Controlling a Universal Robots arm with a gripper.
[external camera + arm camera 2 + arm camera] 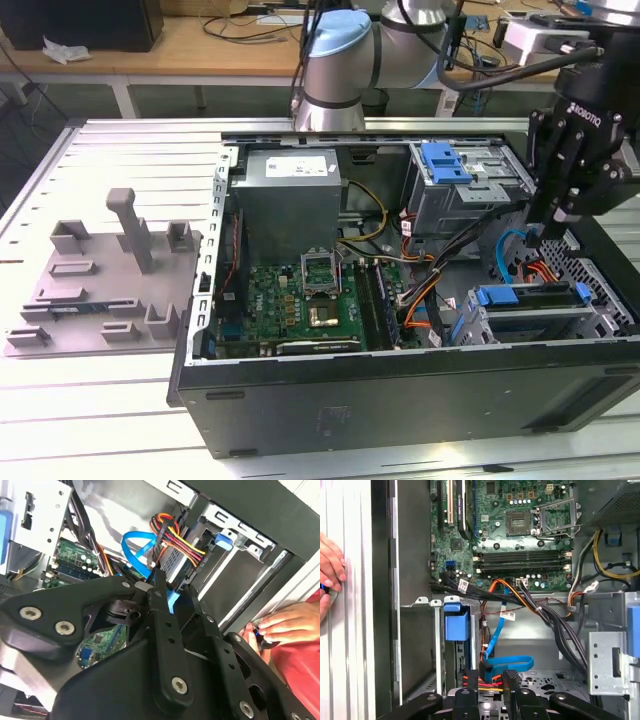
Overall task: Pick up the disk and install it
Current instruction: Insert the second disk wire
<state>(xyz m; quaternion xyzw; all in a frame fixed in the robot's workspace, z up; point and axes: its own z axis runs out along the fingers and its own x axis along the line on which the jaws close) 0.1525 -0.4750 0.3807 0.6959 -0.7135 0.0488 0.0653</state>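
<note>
We judge the install near done: the disk [535, 300] looks seated in the drive cage [520, 325] at 4 o'clock of the open computer case [400, 400], with the end effector [545, 238] just above it, clenched or released we cannot tell.
</note>
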